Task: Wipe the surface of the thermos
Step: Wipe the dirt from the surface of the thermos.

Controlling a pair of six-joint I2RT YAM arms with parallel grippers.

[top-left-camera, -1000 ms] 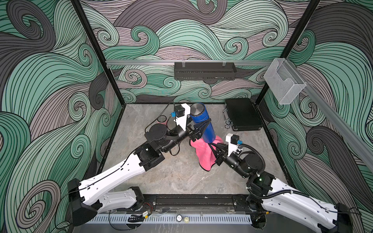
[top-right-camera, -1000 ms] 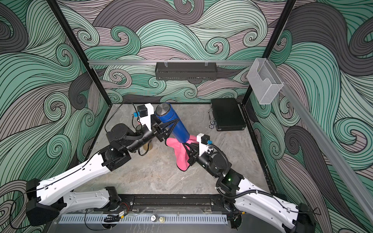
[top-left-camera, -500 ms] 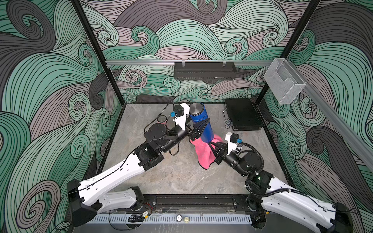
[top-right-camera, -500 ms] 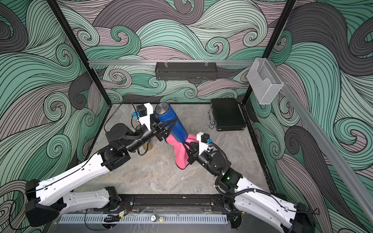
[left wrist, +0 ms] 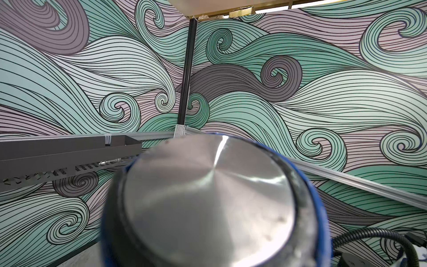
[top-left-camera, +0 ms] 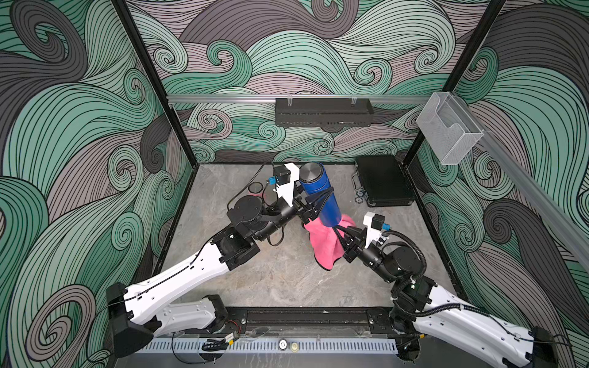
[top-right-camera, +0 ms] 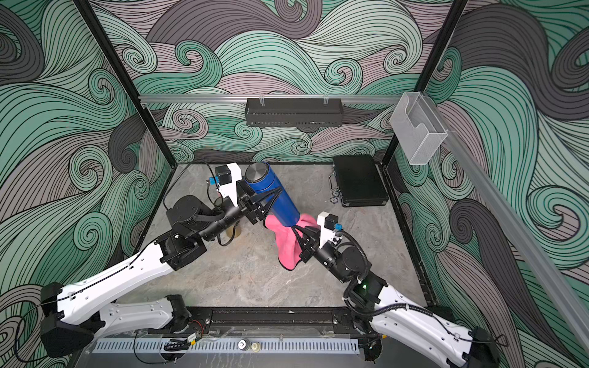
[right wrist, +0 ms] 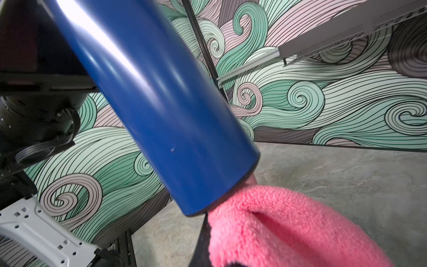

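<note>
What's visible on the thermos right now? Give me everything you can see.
The thermos is a glossy blue cylinder, seemingly metal. Its upper end carries a brushed-steel disc ringed in dark trim. It is held tilted, off the table. The left gripper clamps its body about mid-length. Its lower end touches the pink cloth, which the right gripper holds. A tiny pale speck marks the body near that end.

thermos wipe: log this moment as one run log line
phase: wiping | left gripper: shut on thermos, lifted, tilted | right gripper: shut on pink cloth | contact: pink cloth against thermos's lower end
</note>
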